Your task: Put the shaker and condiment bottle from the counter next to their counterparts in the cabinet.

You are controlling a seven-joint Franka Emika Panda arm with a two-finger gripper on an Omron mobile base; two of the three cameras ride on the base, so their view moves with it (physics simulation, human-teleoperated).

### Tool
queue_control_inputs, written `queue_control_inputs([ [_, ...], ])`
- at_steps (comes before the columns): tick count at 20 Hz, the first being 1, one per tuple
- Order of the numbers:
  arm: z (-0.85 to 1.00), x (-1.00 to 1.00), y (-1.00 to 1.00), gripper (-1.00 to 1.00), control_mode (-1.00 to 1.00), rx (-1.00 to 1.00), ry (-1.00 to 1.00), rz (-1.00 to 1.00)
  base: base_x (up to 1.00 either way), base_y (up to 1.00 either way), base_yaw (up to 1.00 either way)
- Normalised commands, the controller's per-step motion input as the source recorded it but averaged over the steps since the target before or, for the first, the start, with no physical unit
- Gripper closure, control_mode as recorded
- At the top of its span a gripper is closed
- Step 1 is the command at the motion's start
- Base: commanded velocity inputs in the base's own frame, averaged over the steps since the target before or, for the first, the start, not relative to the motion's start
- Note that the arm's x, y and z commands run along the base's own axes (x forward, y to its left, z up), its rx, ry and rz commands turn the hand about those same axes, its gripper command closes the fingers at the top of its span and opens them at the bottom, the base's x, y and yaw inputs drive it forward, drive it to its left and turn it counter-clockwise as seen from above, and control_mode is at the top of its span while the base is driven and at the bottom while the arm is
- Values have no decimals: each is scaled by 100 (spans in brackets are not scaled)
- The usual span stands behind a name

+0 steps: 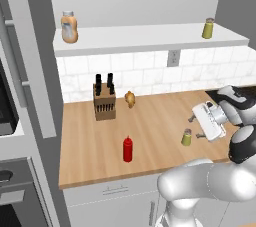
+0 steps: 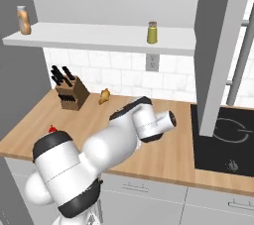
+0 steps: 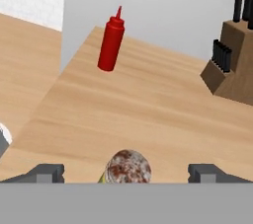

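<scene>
Gripper (image 3: 126, 172) open wide, 2 fingers either side of shaker (image 1: 186, 137), grasping nothing. Shaker upright on counter (image 1: 155, 121); condiment bottle (image 1: 128, 149) upright nearer front edge, well apart.

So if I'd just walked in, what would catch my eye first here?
Probably the big white arm bent over the wooden counter, its gripper open around a small shaker. Then the red bottle standing alone near the counter's front edge.
</scene>
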Motion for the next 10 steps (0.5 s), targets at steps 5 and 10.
queue_control_inputs([
  [5, -12, 11, 4, -100, -100, 0, 0, -2, 0, 0, 0],
  [10, -7, 16, 0, -100, -100, 0, 0, 0, 0, 0, 0],
])
